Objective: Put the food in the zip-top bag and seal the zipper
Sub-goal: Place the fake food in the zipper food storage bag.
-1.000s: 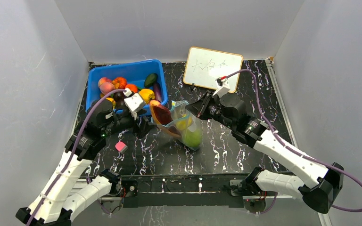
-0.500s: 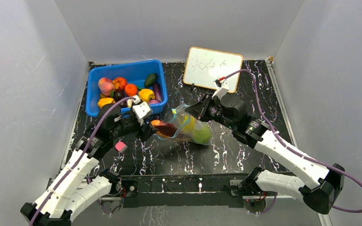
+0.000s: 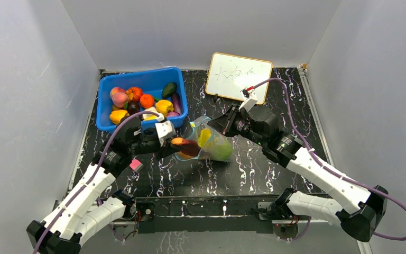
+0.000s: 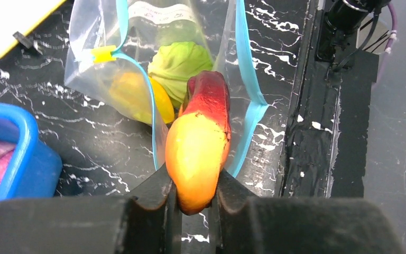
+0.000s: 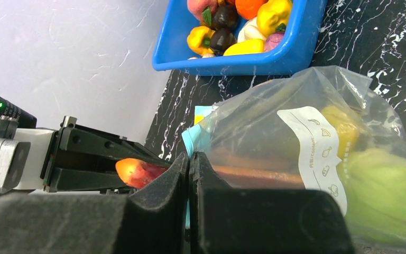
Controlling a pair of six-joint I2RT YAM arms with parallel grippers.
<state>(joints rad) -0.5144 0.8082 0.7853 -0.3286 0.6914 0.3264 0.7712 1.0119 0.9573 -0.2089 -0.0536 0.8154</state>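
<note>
Pinching the slice [image 4: 200, 143], left tool [image 4: 194, 185] has just closed on its end outside the zip-top bag [image 5: 275, 100] that right tool [image 5: 190, 161] grips.

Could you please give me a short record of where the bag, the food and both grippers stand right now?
Left gripper: shut on orange-and-dark-red long toy slice
Slice: red tip inside bag mouth
Right gripper: shut on mouth edge of clear zip-top bag
Blue-teal zipper strip: open
In bag: green round cabbage, yellow piece
Blue plastic bin: more toy food
</note>
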